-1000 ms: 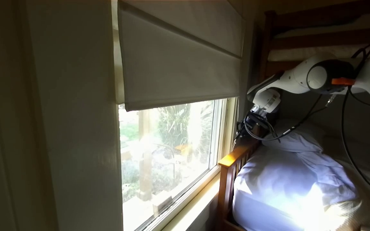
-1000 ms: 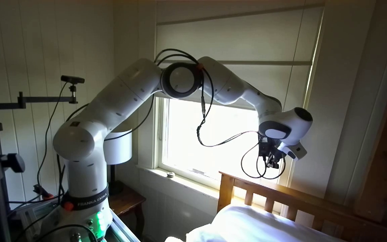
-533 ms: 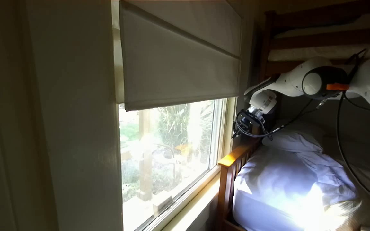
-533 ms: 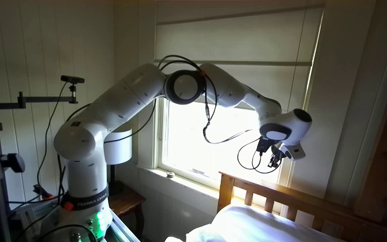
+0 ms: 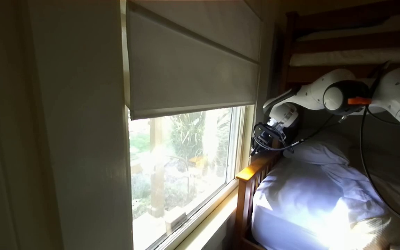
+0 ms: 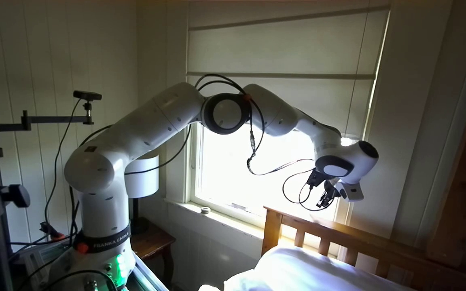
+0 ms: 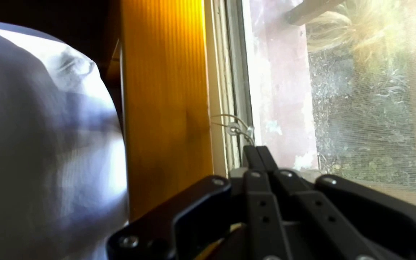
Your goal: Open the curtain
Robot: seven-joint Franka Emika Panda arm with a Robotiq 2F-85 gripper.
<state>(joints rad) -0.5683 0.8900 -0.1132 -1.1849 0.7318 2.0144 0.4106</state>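
The cream-beige curtain (image 5: 193,76) hangs over the upper part of the window in both exterior views (image 6: 273,50), its lower edge above the bare glass. A thin cord (image 6: 357,68) runs down the curtain's side. My gripper (image 5: 252,152) is low beside the window frame, below the curtain and just above the wooden bed rail; it also shows in an exterior view (image 6: 323,202). In the wrist view the black fingertips (image 7: 260,147) are pressed together. A thin looped cord with a small ring (image 7: 234,129) runs to the tips and looks pinched there.
The wooden bed rail (image 7: 168,108) stands close beside the gripper, with white bedding (image 5: 307,194) behind it. A wooden upper bunk (image 5: 346,45) is above. The window sill (image 6: 233,222), a lamp (image 6: 142,178) and a camera on a bracket (image 6: 87,95) are near the arm.
The arm's elbow has sunk lower and my gripper has shifted slightly down and toward the window. The curtain's lower edge has swung slightly toward the glass.
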